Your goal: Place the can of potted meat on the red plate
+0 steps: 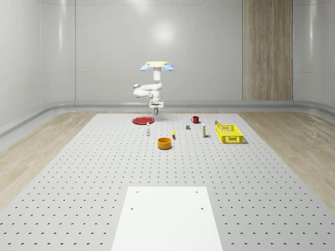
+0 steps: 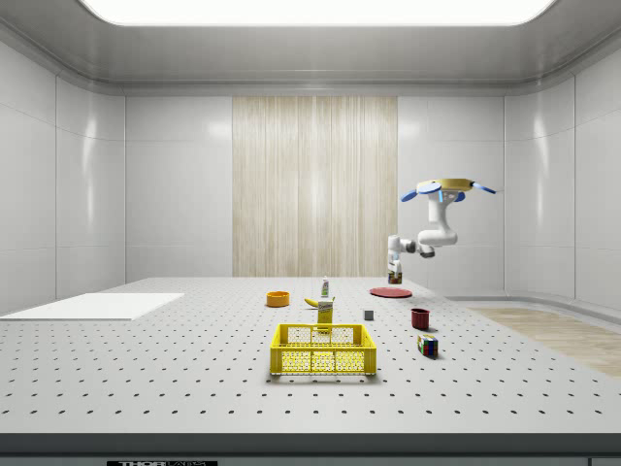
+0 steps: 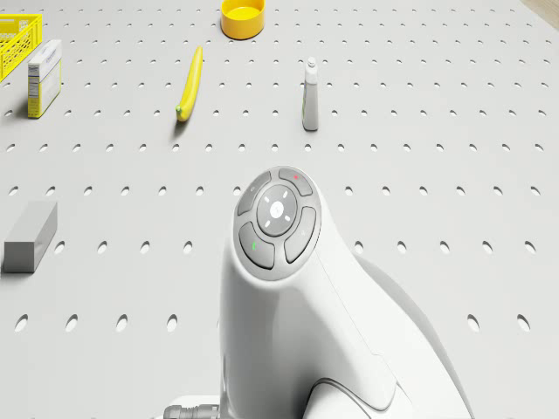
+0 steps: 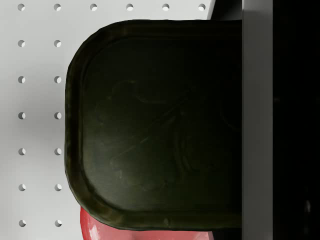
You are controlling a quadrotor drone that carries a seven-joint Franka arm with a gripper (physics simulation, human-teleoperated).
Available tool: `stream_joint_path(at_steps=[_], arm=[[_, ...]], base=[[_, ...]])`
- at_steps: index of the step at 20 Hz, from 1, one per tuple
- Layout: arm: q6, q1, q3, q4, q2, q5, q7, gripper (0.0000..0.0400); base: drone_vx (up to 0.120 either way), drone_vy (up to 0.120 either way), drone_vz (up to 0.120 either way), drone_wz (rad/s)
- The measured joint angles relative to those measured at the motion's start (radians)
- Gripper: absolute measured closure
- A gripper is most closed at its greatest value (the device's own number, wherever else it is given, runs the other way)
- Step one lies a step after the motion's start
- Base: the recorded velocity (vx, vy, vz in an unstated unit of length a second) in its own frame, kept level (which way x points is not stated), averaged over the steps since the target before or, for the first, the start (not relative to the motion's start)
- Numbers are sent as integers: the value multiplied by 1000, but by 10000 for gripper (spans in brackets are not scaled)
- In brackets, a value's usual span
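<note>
One can of potted meat (image 4: 155, 125) sits clamped in the fingers, its dark end face close to the wrist camera, a finger (image 4: 257, 120) flat along one side. Gripper (image 1: 156, 110) hangs above the counter (image 1: 78, 172), at the near edge of the red plate (image 1: 142, 121); a sliver of red shows past the can's rim. Drone (image 1: 157, 66) hovers high above. Judgement: carry stage, can not yet centred over the plate, so release would be premature.
</note>
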Motion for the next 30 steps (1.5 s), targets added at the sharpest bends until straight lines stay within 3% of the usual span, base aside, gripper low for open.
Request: stream_joint_path(at_steps=[14,22,30], arm=[[22,-7,4,1,-24,10,5,119],[33,-10,7,2,-36,15,8,119],[43,-13,8,2,-46,20,11,119]], base=[[0,-120,0,0],[0,-120,-85,0],[0,-120,-20,0]])
